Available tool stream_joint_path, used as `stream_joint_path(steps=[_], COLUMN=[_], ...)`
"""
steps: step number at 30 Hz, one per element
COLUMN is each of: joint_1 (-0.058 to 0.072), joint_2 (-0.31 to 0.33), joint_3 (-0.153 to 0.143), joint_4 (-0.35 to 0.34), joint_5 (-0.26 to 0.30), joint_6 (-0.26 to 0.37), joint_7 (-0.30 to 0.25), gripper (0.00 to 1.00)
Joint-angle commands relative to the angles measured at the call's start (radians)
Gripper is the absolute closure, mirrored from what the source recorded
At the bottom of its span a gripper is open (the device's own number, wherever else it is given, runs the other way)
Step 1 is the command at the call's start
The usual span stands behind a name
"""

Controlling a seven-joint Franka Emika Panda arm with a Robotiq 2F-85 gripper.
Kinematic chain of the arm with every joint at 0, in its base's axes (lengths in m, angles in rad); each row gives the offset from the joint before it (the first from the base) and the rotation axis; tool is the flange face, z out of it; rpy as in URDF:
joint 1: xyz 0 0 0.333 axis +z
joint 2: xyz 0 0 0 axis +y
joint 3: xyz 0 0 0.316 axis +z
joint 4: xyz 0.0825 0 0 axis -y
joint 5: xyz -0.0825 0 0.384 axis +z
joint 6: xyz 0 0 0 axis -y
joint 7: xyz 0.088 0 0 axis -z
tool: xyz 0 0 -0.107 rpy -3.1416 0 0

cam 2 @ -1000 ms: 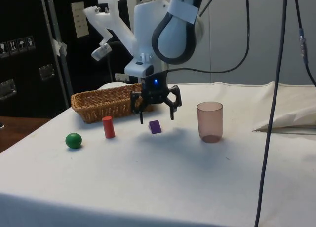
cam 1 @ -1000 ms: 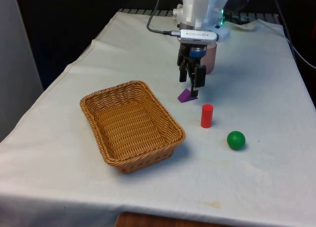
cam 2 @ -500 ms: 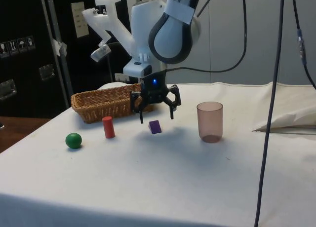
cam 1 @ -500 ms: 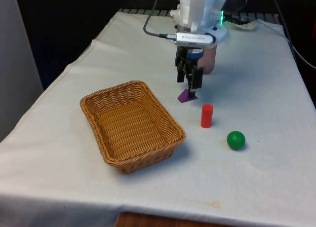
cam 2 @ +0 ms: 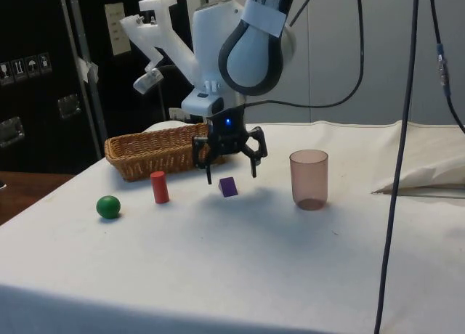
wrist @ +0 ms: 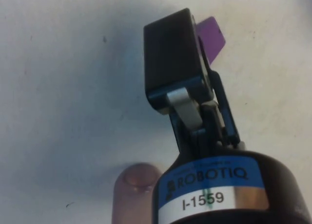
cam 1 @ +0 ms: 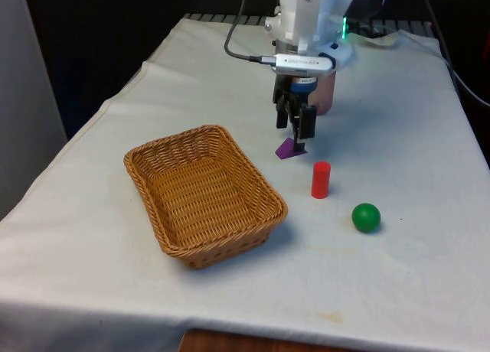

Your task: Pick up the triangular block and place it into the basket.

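Note:
The purple triangular block lies on the white cloth just right of the basket's far corner in the front view. My gripper hangs a little above it, open, with nothing between the fingers. The side view has the fingertips spread to either side above the block, with the gripper clear of it. In the wrist view, one black finger covers part of the purple block. The woven wicker basket stands at the front view's left and holds nothing.
A red cylinder stands close to the block, and a green ball lies beyond it towards the front view's right. A translucent pink cup stands behind the gripper. A folded cloth lies at the table's far side.
The gripper has turned slightly over the block and stays at about the same height. The block and the other objects have not moved.

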Motion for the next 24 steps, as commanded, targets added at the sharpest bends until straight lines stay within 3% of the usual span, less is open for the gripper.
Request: stream_joint_path(steps=[1, 9, 17, 21, 22, 24], joint_1=[0.002, 0.008, 0.001, 0.003, 0.0, -0.001], joint_2=[0.002, 0.005, 0.018, 0.017, 0.021, 0.022], joint_3=[0.006, 0.017, 0.02, 0.017, 0.02, 0.02], joint_4=[0.001, 0.002, 0.01, 0.01, 0.011, 0.012], joint_5=[0.003, -0.001, 0.002, 0.0, 0.003, 0.003], joint_6=[0.006, 0.008, 0.016, 0.004, 0.018, 0.019], joint_7=[0.006, 0.025, 0.016, 0.018, 0.013, 0.012], gripper=[0.0, 0.0, 0.0, 0.18, 0.18, 0.34])
